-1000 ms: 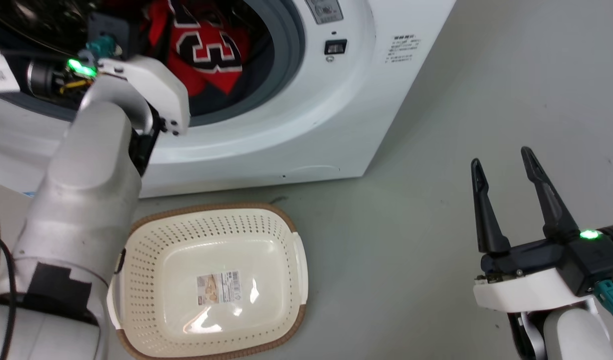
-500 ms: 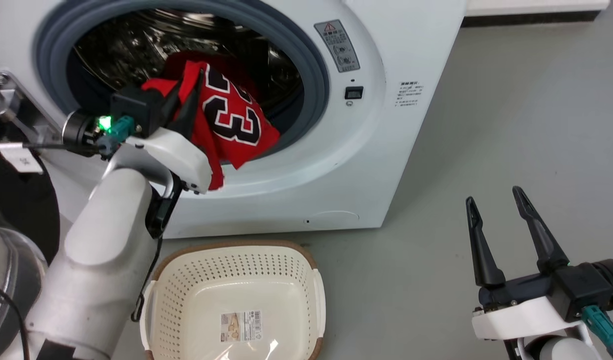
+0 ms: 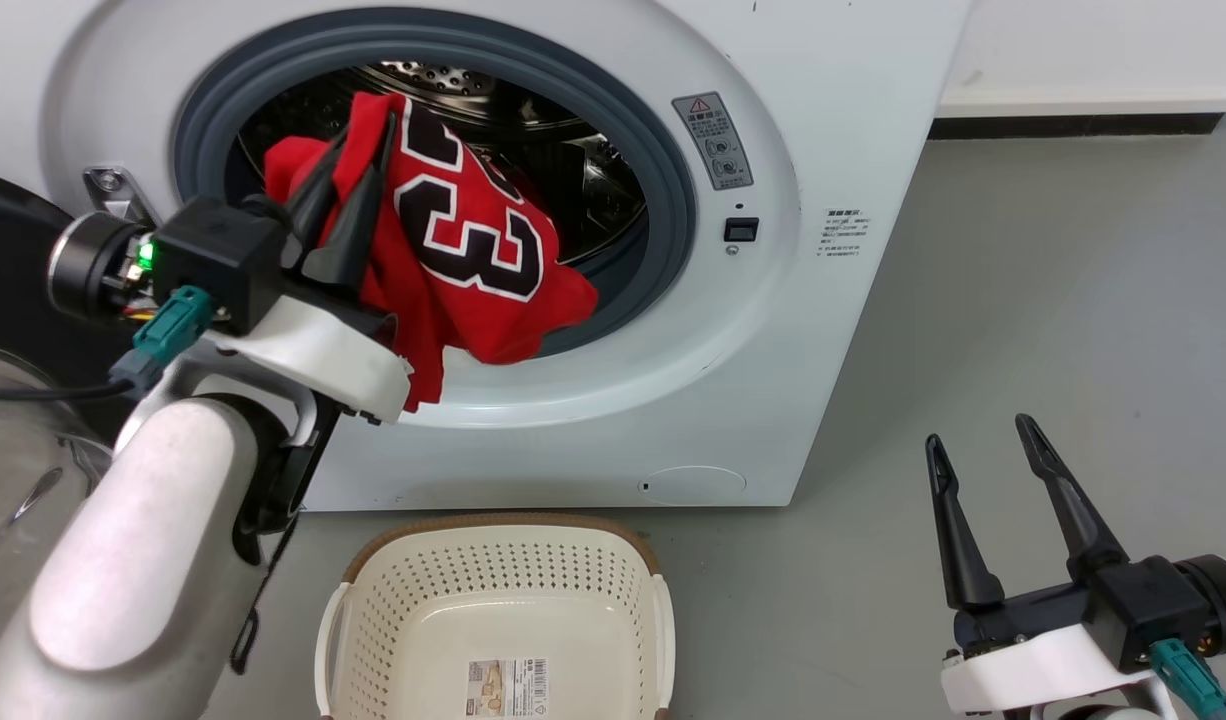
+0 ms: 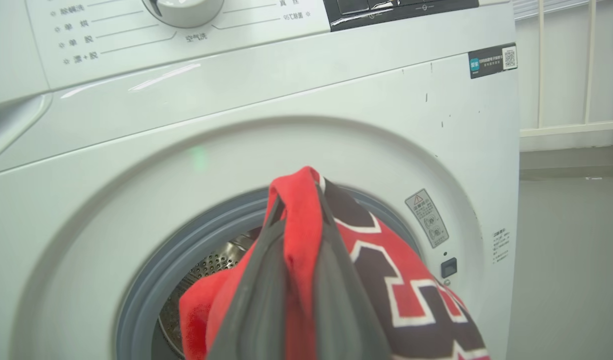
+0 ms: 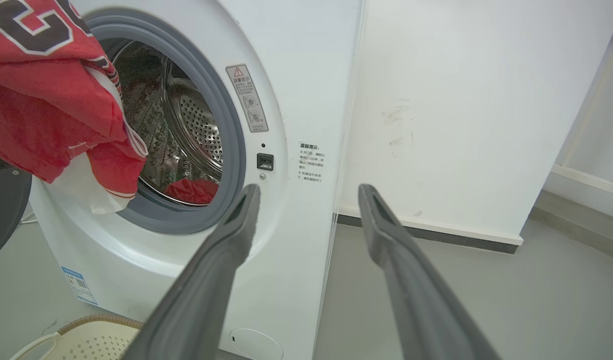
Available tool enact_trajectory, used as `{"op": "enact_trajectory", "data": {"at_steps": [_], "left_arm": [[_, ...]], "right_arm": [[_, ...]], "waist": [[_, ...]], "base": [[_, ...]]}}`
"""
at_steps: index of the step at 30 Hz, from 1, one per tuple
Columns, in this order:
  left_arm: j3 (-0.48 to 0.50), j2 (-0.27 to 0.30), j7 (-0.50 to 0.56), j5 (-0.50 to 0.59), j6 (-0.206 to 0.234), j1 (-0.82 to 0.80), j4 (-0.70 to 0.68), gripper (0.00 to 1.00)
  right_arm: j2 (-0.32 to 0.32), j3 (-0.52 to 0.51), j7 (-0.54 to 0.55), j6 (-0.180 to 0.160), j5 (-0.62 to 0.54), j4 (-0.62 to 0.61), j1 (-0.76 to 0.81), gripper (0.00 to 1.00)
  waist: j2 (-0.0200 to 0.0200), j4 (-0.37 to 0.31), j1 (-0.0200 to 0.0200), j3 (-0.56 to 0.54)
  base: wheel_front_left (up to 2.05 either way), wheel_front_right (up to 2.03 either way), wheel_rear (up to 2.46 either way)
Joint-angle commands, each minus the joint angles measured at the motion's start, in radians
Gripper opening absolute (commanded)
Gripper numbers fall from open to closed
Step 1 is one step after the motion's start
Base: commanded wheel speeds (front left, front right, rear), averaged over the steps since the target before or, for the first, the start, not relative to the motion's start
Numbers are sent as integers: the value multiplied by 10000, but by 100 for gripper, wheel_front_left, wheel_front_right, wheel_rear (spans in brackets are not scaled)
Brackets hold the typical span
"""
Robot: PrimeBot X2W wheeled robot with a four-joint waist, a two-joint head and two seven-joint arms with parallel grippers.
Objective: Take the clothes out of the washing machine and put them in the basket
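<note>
The red jersey (image 3: 473,260) with the black number 23 hangs half out of the round opening of the white washing machine (image 3: 853,120). My left gripper (image 3: 368,130) is shut on the jersey's upper fold, in front of the grey rubber rim. In the left wrist view the fingers (image 4: 266,280) pinch the red cloth (image 4: 299,200). A second red garment (image 5: 191,191) lies low in the steel drum. The cream basket (image 3: 493,580) stands on the floor below the opening. My right gripper (image 3: 978,435) stands open at the lower right with nothing between its fingers.
The machine's black-rimmed door (image 3: 3,260) is swung open at the left, behind my left arm. Grey floor (image 3: 1073,300) stretches to the right of the machine. A white wall with a dark skirting (image 5: 436,235) stands behind it.
The head camera has tilted up, so the whole picture has shifted down. My left gripper has pulled the jersey farther out of the drum and over the rim. The right gripper stays open.
</note>
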Motion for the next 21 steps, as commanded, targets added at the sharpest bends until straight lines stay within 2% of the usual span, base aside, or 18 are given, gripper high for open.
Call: {"op": "enact_trajectory", "data": {"at_steps": [1,11,21], "left_arm": [[85,143,136,9,144,189,-482,0],[115,537,839,31,655,982,-2827,0],[-49,619,900,-291,847,2234,-3204,0]], "right_arm": [[13,28,-21,-7,54,25,84,100],[11,61,-21,-7,91,43,284,100],[11,30,-21,-7,66,6,140,100]], "waist": [[-1,34,1,-49],[-1,133,1,-247],[-1,240,1,-35]], "base": [[0,0,0],[0,0,0],[0,0,0]]}}
